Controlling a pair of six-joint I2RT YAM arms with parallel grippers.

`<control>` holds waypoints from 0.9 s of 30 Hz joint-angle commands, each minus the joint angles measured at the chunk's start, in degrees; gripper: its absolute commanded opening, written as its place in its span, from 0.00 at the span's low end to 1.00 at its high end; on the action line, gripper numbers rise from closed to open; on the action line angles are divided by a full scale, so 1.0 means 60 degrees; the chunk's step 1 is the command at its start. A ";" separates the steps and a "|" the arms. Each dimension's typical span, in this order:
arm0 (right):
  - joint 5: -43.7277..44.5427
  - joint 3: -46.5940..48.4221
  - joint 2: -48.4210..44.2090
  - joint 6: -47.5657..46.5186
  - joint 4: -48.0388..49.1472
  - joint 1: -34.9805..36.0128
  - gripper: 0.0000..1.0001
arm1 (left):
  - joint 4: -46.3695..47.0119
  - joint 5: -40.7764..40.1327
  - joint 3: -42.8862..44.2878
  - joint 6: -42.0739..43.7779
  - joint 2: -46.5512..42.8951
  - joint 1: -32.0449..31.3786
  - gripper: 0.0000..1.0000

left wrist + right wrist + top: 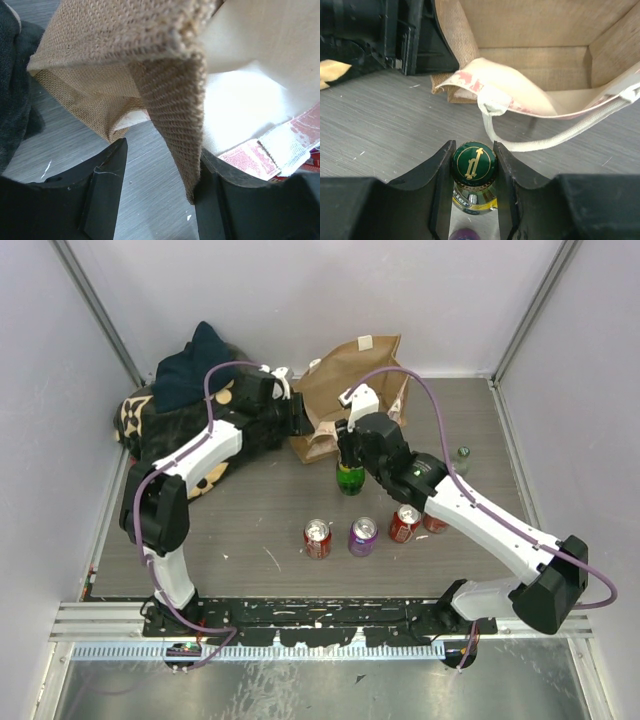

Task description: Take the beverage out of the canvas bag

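The left gripper [161, 150] has its fingers apart around a floppy rim fold of the canvas bag [352, 380]. Just outside the bag's mouth the green bottle [474, 162] hangs upright, probably heavy, slick glass. The right gripper [473, 146] clamps its capped neck. Only the top view shows its base above the table [250, 525].

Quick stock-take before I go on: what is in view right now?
bag: one, tan-brown, far centre, on its side, mouth toward the arms
bottle: one, green, upright in front of the bag
red cans: three, near centre, one half hidden by the right arm
purple can: one, between red cans
small bottle: one, clear-looking, far right
bundle: one, black with tan flowers, far left
cloth: one, dark blue, on the bundle
left end effector: open, bag's edge between its fingers
right end effector: shut on the bottle's cap
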 commanded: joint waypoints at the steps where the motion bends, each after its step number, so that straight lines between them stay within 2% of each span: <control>1: 0.0160 -0.0184 -0.0460 0.0459 0.2079 0.0046 0.00 | -0.0142 0.0380 -0.0216 -0.0226 -0.0499 0.0106 0.60; 14: 0.0523 -0.2500 -0.0127 0.0963 0.3944 -0.0356 0.00 | -0.0274 0.0623 -0.0631 -0.0395 -0.0926 0.0086 0.60; 23: 0.1013 -0.3536 -0.0360 0.1208 0.4638 -0.0462 0.00 | -0.0347 0.0589 -0.0725 -0.0390 -0.1274 0.0093 0.61; 27: 0.1202 -0.3938 -0.0440 0.1189 0.5181 -0.0468 0.00 | -0.0384 0.0596 -0.0711 -0.0396 -0.1266 0.0090 0.66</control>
